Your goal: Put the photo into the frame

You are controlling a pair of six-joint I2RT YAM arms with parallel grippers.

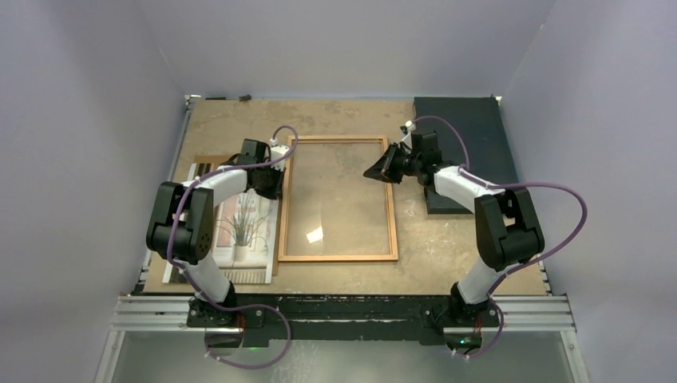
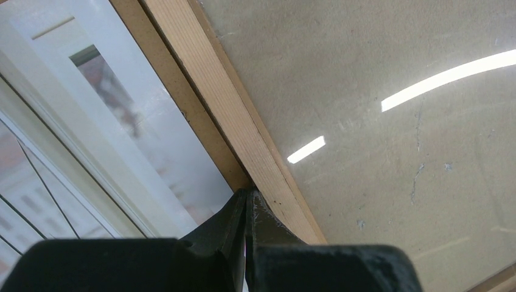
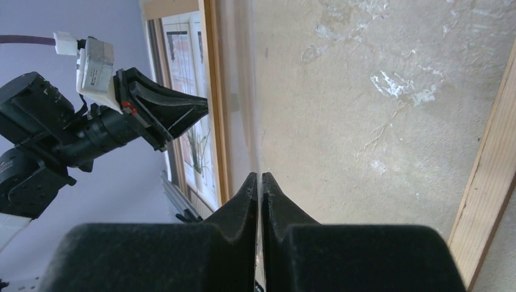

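Observation:
The frame [image 1: 338,257] lies flat mid-table, thin wooden edges around glass. The photo [image 1: 239,227], a potted plant by a window, lies to its left on a brown backing board [image 1: 209,159], partly under my left arm. My left gripper [image 1: 271,182] is shut, and its tips [image 2: 246,196] press where the frame's left edge [image 2: 225,109] meets the board beside the photo [image 2: 122,121]. My right gripper [image 1: 377,170] hangs just inside the frame's right edge. Its jaws [image 3: 259,176] are nearly together on a thin pale glass edge that runs straight out from them. The frame's wood [image 3: 487,182] shows at right.
A dark rectangular slab [image 1: 467,128] lies at the back right, partly under my right arm. The table's near edge carries a metal rail [image 1: 343,311] with both arm bases. Grey walls close in the left, right and back.

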